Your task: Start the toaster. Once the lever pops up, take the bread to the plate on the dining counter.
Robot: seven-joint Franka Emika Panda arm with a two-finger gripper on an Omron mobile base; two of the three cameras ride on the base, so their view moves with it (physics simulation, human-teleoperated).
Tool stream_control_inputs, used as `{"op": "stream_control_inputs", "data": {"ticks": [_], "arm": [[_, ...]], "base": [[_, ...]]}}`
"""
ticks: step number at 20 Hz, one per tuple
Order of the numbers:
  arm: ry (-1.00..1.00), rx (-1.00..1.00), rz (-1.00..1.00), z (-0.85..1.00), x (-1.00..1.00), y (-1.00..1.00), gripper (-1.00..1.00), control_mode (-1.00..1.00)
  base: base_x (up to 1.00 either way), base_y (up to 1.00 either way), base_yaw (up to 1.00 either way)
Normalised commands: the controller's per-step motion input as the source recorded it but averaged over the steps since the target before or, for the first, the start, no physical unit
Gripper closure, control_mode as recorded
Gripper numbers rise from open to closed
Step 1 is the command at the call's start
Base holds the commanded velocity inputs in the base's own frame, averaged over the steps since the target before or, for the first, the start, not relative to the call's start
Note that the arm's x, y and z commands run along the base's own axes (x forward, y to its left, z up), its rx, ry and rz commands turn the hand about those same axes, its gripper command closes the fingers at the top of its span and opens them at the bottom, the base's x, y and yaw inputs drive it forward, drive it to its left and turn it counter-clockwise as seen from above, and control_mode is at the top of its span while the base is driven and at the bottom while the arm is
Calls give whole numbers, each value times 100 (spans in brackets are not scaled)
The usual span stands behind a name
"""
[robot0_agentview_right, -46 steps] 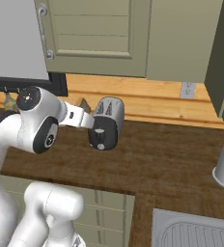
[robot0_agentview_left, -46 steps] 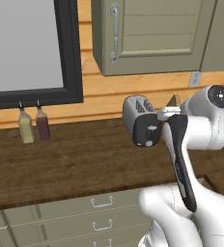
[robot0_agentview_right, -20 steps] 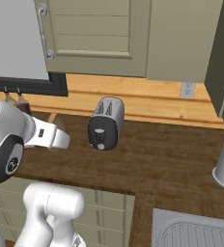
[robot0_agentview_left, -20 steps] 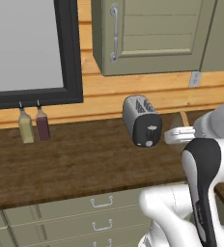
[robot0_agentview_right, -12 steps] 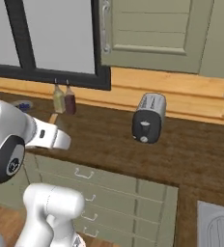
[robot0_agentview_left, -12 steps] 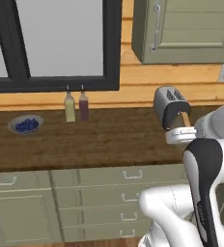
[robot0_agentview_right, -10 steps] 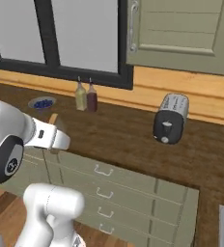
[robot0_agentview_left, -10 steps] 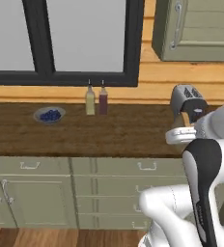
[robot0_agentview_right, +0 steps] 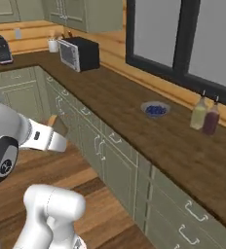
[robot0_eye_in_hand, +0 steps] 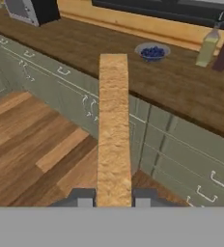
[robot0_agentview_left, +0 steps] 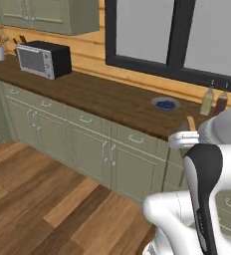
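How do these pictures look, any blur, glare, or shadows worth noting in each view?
Hand view: the tan bread slice, edge-on between the gripper fingers, looks soft and coarse-textured. Left base view: flat even light, no glare on the dark wood worktop. Right base view: the two small bottles cast only faint shadows; everything is slightly soft, rendered.
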Motion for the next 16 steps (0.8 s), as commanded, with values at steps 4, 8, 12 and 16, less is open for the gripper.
{"op": "stream_control_inputs", "data": {"ticks": [4,8,12,16], "arm": [[0,0,0,0,0,0,100,100],[0,0,0,0,0,0,100,100],[0,0,0,0,0,0,100,100],[0,0,0,0,0,0,100,100]], "base": [[0,0,100],[0,0,100],[0,6,100],[0,16,99]]}}
